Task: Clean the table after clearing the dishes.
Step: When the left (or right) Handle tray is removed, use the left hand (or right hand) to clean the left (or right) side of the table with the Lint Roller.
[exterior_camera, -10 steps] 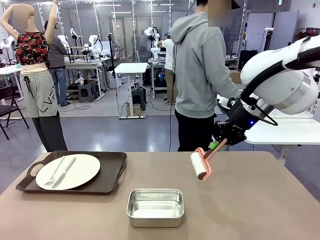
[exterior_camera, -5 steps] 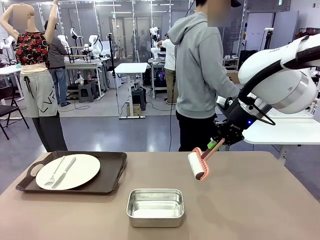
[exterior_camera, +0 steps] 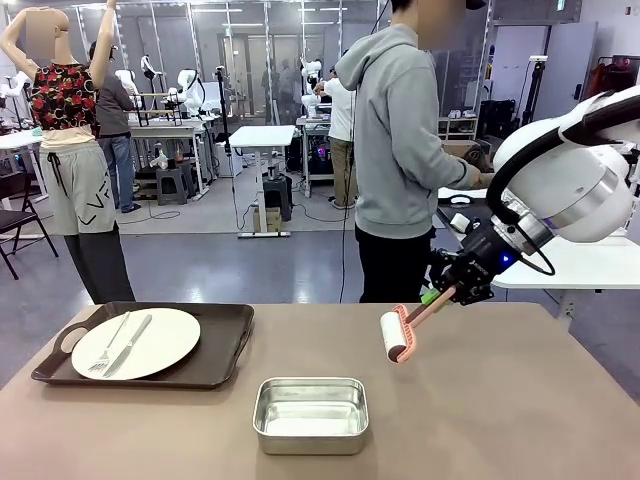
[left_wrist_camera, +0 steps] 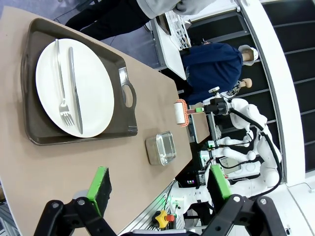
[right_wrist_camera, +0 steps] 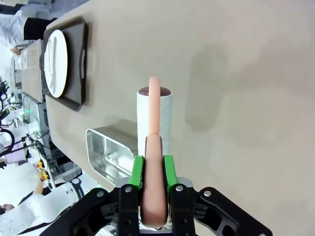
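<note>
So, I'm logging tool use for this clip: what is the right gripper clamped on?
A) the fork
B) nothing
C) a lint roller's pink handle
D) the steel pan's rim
C: the right gripper is shut on the pink handle of the lint roller, its white roll held over the table.

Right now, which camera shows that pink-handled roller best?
The front view: the roller shows whole and side-on. The right wrist view looks down its handle, foreshortened; the left wrist view shows it small, far off.
</note>
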Available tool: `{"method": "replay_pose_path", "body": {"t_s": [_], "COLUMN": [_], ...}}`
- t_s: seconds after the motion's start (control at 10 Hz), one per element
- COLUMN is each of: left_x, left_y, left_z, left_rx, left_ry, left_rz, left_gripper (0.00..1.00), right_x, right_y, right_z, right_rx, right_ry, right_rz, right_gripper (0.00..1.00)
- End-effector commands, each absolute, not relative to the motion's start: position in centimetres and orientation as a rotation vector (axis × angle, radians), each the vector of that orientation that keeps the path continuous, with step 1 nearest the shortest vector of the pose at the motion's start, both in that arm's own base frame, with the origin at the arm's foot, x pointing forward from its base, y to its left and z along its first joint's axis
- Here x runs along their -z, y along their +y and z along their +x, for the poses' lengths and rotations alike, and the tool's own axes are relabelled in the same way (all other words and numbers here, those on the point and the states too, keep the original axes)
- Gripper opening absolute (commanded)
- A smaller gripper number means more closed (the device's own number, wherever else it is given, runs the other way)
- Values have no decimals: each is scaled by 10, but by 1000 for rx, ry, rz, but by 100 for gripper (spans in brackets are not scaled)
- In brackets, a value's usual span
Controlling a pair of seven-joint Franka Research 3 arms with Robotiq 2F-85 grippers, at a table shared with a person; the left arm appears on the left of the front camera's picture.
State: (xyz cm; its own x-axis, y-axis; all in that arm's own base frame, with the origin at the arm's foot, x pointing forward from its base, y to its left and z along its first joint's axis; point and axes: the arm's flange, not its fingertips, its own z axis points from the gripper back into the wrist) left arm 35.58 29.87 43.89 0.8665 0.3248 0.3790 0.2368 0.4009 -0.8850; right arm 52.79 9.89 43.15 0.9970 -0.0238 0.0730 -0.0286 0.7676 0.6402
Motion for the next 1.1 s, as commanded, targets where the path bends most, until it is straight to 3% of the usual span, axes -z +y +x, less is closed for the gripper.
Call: {"method": "replay_pose_path", "body": {"t_s": [0.0, 1.0], "left_x": [-441, -441], "left_y": [300, 300], "left_z": [354, 354], "left_rx": [-55, -55], "left_ry": [-559, -559], "left_rz": [-1172, -1172], "left_gripper": [100, 100], "right_x": [-428, -348], "right_y": [102, 90], "right_z": [545, 573], "right_rx": [81, 83], "right_ry": [-80, -27], "right_rz": [740, 783], "right_gripper": [21, 21]}}
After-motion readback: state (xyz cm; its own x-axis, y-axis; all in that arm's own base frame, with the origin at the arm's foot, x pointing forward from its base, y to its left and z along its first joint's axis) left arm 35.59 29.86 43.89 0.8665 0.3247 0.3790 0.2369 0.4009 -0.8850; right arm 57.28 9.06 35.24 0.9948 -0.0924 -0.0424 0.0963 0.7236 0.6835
